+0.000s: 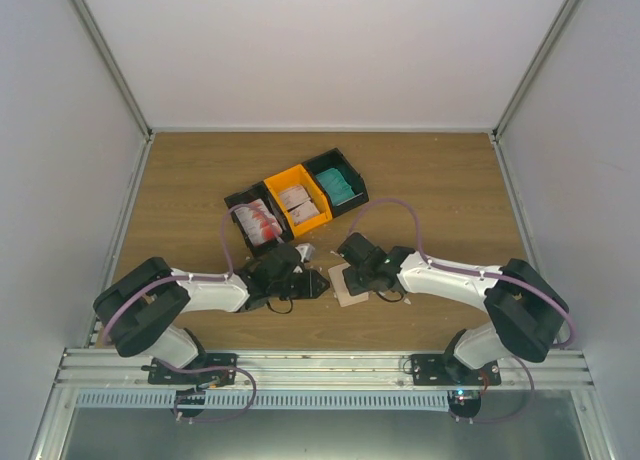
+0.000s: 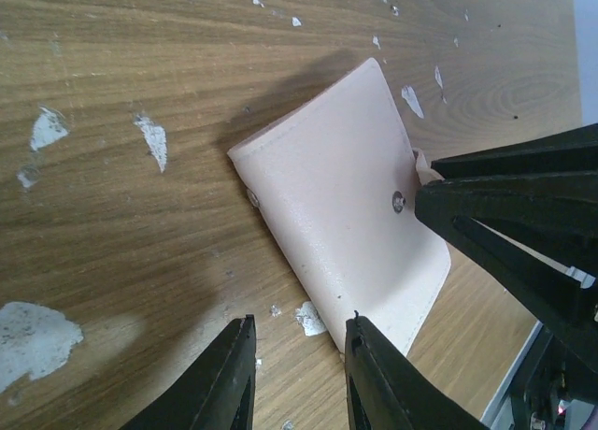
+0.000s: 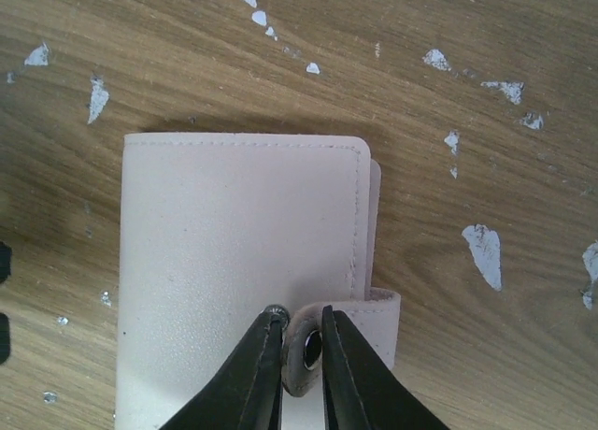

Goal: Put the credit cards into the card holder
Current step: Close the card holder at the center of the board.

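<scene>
The holder (image 3: 234, 252) lies closed and flat on the table (image 1: 200, 180) between the arms. The cards (image 1: 338, 187) sit in the bins (image 1: 285, 174) behind it. The right gripper (image 3: 299, 313) is nipped on the tab (image 3: 374, 304) at its snap. The left gripper (image 2: 301, 322) hangs by the holder's near edge, jaws a little apart, holding nothing. From where I stand, a pull on the tab may just drag the whole holder, since nothing pins it. The thin tab could also slip out before the holder opens.
</scene>
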`<action>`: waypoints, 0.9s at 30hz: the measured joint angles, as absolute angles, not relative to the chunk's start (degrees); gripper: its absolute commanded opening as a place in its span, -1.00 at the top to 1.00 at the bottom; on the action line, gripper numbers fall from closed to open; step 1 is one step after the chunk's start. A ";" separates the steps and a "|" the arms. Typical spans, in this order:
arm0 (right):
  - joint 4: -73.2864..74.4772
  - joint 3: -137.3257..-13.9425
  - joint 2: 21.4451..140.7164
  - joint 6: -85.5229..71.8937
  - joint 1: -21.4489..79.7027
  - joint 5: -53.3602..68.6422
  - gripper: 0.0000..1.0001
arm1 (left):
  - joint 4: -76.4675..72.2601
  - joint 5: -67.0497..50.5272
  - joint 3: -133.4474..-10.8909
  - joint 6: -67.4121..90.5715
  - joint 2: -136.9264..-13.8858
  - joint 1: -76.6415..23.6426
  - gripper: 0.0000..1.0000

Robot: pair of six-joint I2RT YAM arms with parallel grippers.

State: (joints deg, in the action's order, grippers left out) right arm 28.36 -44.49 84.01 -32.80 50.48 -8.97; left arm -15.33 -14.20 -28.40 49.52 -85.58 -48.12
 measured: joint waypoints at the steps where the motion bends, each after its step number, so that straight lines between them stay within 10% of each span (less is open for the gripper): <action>1: 28.25 -44.49 84.01 -32.99 50.46 -8.95 0.71 | -15.44 -14.20 -28.40 49.52 -85.65 -48.27 0.39; 15: 27.81 -44.49 83.18 -34.81 50.48 -8.95 0.65 | -15.66 -14.22 -28.84 49.41 -86.48 -49.25 0.41; 27: 27.77 -44.49 83.18 -35.64 50.48 -8.97 0.99 | -15.64 -14.22 -29.10 48.99 -87.29 -49.54 0.41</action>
State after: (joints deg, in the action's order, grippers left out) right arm 27.77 -44.49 83.18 -35.64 50.48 -8.97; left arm -15.64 -14.22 -29.10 48.99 -87.29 -49.54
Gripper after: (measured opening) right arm 0.014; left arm 0.296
